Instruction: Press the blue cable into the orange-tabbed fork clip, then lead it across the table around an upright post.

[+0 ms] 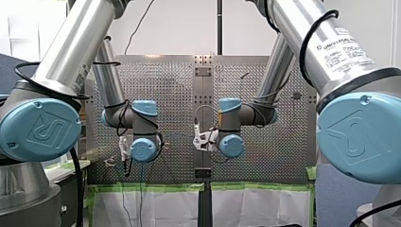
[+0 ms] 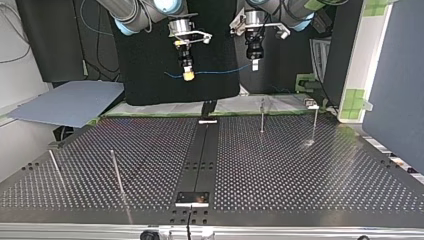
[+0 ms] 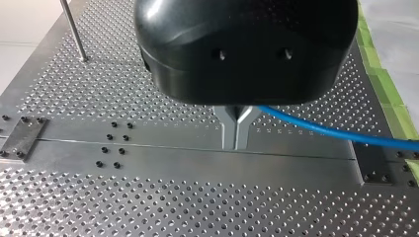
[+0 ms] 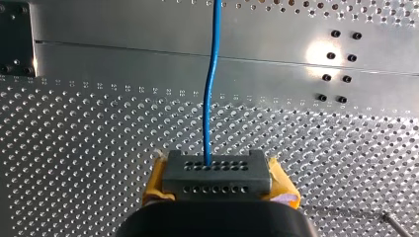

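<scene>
The blue cable (image 2: 220, 71) hangs slightly slack in the air between my two grippers, high above the perforated table (image 2: 300, 170). My right gripper (image 2: 188, 76), with yellow pads, is shut on it at the top view's left, and a short tail sticks out beyond it. In the right wrist view the cable (image 4: 211, 89) runs ahead out of a grey perforated block (image 4: 217, 175) between the yellow pads. My left gripper (image 3: 235, 136) has its metal fingers shut, and the cable (image 3: 326, 131) leaves sideways from their base. I cannot make out an orange-tabbed clip.
Thin upright posts stand on the table: two near its far edge (image 2: 262, 116) (image 2: 314, 122) and two toward the near left corner (image 2: 116, 172) (image 2: 55, 167). A dark centre rail (image 2: 202, 160) splits the table. A grey board (image 2: 70, 102) lies beyond the far left corner.
</scene>
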`<move>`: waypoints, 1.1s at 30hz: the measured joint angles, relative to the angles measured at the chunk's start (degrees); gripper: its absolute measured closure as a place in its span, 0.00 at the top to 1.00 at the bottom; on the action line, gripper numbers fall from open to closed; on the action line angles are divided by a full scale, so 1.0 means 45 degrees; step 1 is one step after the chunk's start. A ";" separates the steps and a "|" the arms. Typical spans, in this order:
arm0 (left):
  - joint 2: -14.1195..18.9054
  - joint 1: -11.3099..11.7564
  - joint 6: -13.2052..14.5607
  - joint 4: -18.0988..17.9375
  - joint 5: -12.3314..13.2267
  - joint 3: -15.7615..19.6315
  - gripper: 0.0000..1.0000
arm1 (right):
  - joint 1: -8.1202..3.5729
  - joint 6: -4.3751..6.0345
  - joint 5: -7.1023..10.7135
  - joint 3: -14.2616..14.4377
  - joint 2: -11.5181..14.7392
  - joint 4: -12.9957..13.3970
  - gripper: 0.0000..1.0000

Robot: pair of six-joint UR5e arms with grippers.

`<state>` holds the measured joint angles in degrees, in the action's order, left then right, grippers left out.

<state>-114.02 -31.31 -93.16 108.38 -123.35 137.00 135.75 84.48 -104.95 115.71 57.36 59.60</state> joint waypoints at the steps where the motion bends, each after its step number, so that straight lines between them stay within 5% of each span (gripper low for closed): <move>1: 0.0000 0.0000 0.0000 0.0000 0.0000 0.0000 0.01 | 0.0000 0.0001 0.0000 0.0000 -0.0001 0.0001 0.00; 10: -0.0094 0.0099 0.0098 -0.0098 0.0096 0.0089 0.01 | 0.0032 -0.0013 -0.0031 -0.0029 -0.0029 -0.0029 0.00; 15: -0.0657 0.0657 0.0658 -0.0659 0.0658 0.0249 0.01 | 0.0345 -0.0035 -0.0458 -0.0433 -0.0452 -0.0457 0.00; 21: -0.1402 0.1287 0.1402 -0.0969 0.1404 0.0270 0.01 | 0.0424 -0.0038 -0.1125 -0.0609 -0.0683 -0.1127 0.00; 26: -0.1936 0.1392 0.1935 -0.0992 0.1891 0.0272 0.01 | 0.0428 -0.0039 -0.1678 -0.0621 -0.0700 -0.1783 0.00; 33: -0.2444 0.1404 0.2536 -0.0996 0.2063 0.0273 0.01 | 0.0430 -0.0039 -0.1810 -0.0624 -0.0704 -0.2110 0.00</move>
<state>-125.02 -24.99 -81.75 103.90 -114.06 138.23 137.68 84.30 -113.09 112.91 54.20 50.10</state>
